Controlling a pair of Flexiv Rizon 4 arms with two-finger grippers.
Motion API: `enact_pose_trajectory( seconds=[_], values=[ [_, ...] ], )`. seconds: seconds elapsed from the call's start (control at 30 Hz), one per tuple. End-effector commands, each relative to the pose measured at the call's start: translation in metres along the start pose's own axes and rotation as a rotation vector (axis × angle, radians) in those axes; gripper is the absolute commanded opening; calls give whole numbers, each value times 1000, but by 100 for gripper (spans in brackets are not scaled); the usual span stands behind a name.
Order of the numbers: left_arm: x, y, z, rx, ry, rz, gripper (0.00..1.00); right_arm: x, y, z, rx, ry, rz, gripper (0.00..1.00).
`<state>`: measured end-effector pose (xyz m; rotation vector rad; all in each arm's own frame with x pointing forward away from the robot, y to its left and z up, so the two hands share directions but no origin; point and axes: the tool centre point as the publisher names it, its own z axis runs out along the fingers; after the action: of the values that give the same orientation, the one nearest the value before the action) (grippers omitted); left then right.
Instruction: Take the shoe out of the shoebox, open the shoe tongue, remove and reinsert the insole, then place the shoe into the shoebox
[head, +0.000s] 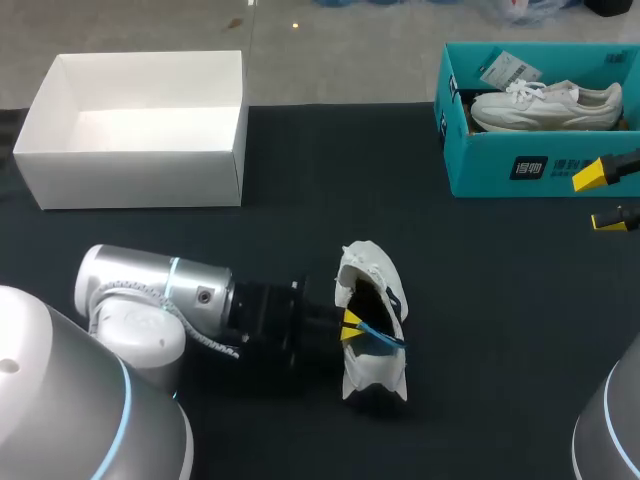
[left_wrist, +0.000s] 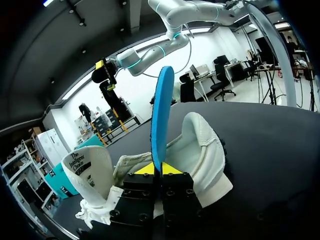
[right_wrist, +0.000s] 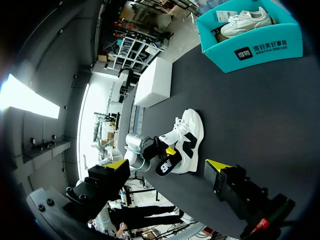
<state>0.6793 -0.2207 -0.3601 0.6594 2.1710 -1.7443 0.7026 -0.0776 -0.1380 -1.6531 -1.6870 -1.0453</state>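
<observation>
A white open cardboard box is set at the table's far left. Near the middle, a white fabric sneaker is laid on the black table, outside the shoebox. A thin blue insole is pinched between the closed fingers of the left gripper at its opening. At the far right a teal cardboard shoebox holding a second white sneaker is seen, and the right gripper is held wide apart just beside its front wall.

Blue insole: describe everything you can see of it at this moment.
The insole is a thin, bright blue, foam-like sheet with a rounded end. The left tool is shut on it, pinching it edge-on so it stands upright at the opening of the white shoe, which lies on the black table. Its lower end is hidden behind the tool, so whether it is fully out of the shoe cannot be told.
</observation>
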Motion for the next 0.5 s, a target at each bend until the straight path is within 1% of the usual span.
enact_pose_trajectory(
  seconds=[0.03, 0.07, 0.1, 0.17, 0.37, 0.5],
  values=[
    [-5, -5, 3, 32, -7, 1, 13, 0, 0, 0, 0, -1, 1, 100],
    [-5, -7, 2, 34, -7, 2, 32, 0, 0, 0, 0, -1, 1, 100],
    [-5, -11, 1, 36, -7, 9, 36, 0, 0, 0, 0, -1, 1, 100],
    [-6, -18, -1, 43, -11, 18, 39, 0, 0, 0, 0, -1, 1, 100],
    [-4, -30, -1, 51, -1, 41, 32, 0, 0, 0, 0, -1, 1, 100],
    [-2, -30, 5, 59, 14, 39, 20, 0, 0, 0, 0, -1, 1, 100]
  ],
)
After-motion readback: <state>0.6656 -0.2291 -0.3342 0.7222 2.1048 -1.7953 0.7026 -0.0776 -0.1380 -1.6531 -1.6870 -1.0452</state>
